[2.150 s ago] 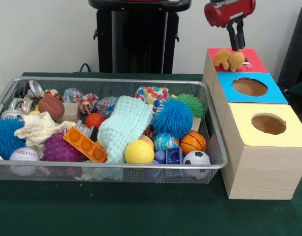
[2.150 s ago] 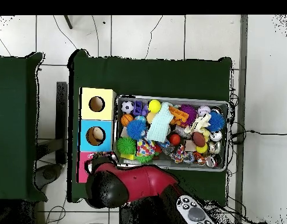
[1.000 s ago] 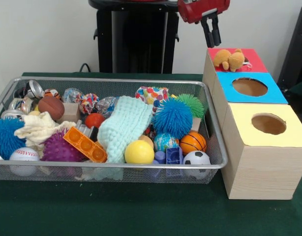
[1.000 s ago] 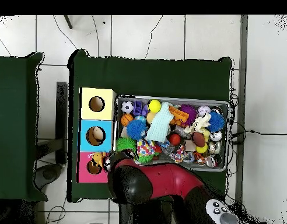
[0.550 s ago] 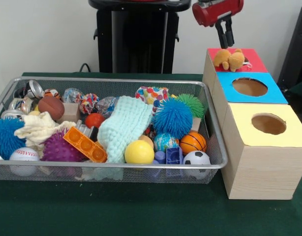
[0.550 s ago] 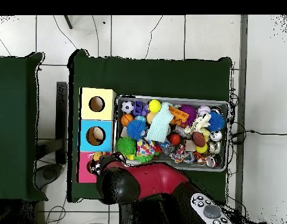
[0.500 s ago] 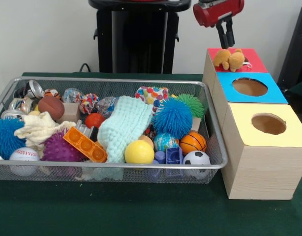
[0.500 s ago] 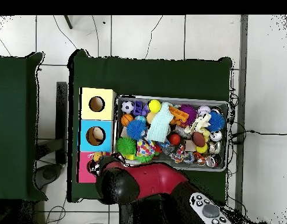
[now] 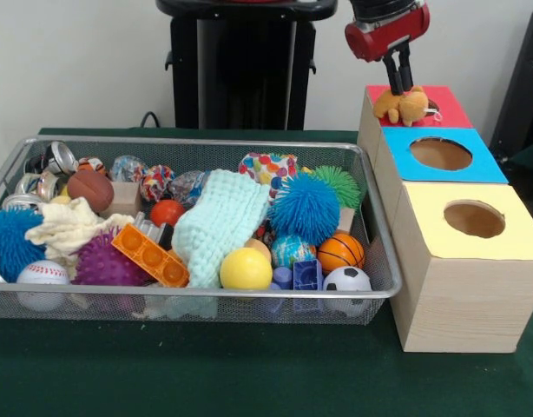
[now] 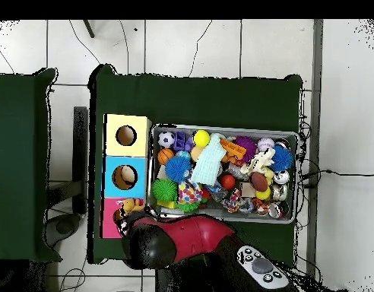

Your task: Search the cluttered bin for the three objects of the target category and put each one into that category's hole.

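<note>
Green-clothed table (image 9: 249, 373) before a pale wall; pincer (image 9: 398, 87) pressed together atop orange plush animal (image 9: 405, 106), hole (image 9: 432, 108) mostly hidden behind

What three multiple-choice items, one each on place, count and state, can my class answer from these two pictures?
1. Where is the tan plush toy?
A. in the wire basket
B. on the red-topped box
C. on the green cloth

2. How many boxes have a round hole in the top?
A. two
B. three
C. four

3. The tool is
A. just above the toy
B. deep in the basket
C. over the yellow-topped box

Answers: 1 B, it lies on the red-topped box. 2 B, red, blue and yellow tops. 3 A, its tips reach the toy's top.
</note>
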Controlling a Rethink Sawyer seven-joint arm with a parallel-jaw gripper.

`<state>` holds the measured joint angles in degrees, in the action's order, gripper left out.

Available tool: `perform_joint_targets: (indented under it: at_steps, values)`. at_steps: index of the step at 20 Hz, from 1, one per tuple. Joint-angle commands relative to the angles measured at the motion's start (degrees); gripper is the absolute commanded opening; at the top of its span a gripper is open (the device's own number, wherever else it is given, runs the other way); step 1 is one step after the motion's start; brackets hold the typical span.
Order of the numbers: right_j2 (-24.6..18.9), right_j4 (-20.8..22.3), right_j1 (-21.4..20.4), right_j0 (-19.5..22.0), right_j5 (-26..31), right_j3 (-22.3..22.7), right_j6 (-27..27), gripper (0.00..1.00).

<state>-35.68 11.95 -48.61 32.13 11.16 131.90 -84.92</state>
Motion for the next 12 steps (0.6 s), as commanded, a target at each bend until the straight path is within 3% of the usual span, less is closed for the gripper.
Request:
perform_joint_targets:
  at_steps: [1,12]
  values:
    - [3.2,3.7,2.8,1.1,-2.9,-5.2,-5.2,0.00]
    - [0.7,2.7,0.8,2.5,-0.3,-4.1,-5.1,0.00]
